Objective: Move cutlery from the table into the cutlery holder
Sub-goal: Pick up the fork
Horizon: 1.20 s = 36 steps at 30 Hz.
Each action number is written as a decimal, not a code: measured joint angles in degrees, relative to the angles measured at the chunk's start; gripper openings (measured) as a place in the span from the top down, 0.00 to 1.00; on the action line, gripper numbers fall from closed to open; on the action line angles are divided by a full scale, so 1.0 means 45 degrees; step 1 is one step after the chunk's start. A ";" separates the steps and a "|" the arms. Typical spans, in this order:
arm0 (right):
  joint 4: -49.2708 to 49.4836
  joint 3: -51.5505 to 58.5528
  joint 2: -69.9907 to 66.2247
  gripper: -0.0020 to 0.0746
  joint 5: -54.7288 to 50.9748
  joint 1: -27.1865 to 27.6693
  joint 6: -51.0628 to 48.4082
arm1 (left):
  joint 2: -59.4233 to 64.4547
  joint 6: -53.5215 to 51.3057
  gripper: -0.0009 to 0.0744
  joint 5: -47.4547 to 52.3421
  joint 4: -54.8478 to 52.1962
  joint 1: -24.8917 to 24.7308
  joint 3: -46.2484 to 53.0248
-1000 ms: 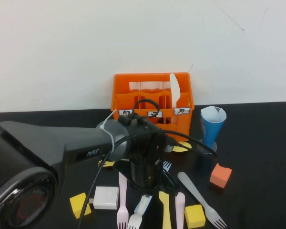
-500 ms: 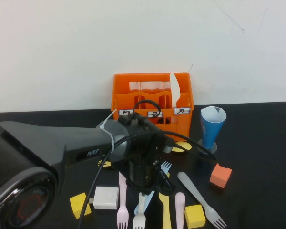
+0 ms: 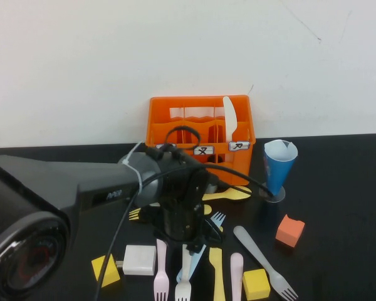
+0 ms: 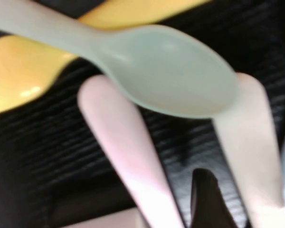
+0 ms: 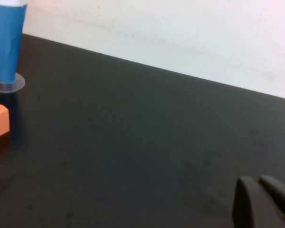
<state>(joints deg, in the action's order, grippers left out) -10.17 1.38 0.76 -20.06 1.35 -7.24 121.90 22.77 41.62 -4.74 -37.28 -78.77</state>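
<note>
The orange cutlery holder (image 3: 200,135) stands at the back of the black table (image 3: 338,188) with a white knife (image 3: 229,118) upright in its right compartment. Several pastel pieces lie in front: a pink fork (image 3: 160,271), a white fork (image 3: 184,282), a yellow knife (image 3: 216,273), a pink spoon (image 3: 237,274), a grey fork (image 3: 263,254) and a yellow spoon (image 3: 230,194). My left gripper (image 3: 187,246) points down over them. In the left wrist view its fingers (image 4: 206,199) stand open either side of the white handle (image 4: 251,142), below a mint spoon (image 4: 171,76). My right gripper (image 5: 259,183) is shut, empty, well above bare table.
A blue cone cup (image 3: 279,164) stands right of the holder; it also shows in the right wrist view (image 5: 7,42). An orange cube (image 3: 290,230), two yellow cubes (image 3: 105,269) (image 3: 255,283) and a white block (image 3: 140,259) lie among the cutlery.
My left gripper shifted slightly left and back. The white fork turned from slanted to straight under it. The yellow spoon is now more uncovered. The right arm stayed out of the high view.
</note>
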 joint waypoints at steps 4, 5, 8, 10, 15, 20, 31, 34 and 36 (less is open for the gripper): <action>0.0000 0.0000 0.0000 0.98 0.0000 0.0000 0.0000 | 0.0000 0.0019 0.61 -0.0292 0.0378 0.0336 0.0000; 0.0000 0.0000 0.0000 0.98 0.0000 0.0000 0.0000 | 0.0000 0.0019 0.62 -0.0360 0.0491 0.0400 0.0000; 0.0000 0.0000 0.0000 0.98 0.0000 0.0000 0.0000 | 0.0000 0.0019 0.64 -0.0587 0.0729 0.0476 0.0000; 0.0000 0.0000 0.0000 0.98 0.0000 0.0000 0.0000 | 0.0000 0.0019 0.64 -0.0682 0.0830 0.0476 0.0000; 0.0000 0.0000 0.0000 0.98 0.0000 0.0000 0.0000 | 0.0000 -0.0315 0.64 -0.0866 0.1123 0.0453 0.0000; 0.0000 0.0000 0.0000 0.98 0.0000 0.0000 0.0000 | 0.0370 -0.0336 0.64 -0.0842 0.1173 0.0453 0.0000; 0.0000 0.0000 0.0000 0.98 0.0000 0.0000 0.0000 | 0.0512 -0.0286 0.75 -0.0791 0.1052 0.0453 0.0000; 0.0000 0.0000 0.0000 0.98 0.0000 0.0000 0.0000 | 0.0486 -0.0278 0.75 -0.0816 0.0986 0.0453 0.0000; 0.0000 0.0000 0.0000 0.98 0.0000 0.0000 0.0000 | 0.0400 -0.0257 0.75 -0.0941 0.0680 0.0453 0.0000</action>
<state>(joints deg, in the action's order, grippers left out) -10.17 1.38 0.76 -20.06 1.35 -7.24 123.70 21.61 37.39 -1.68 -35.24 -78.77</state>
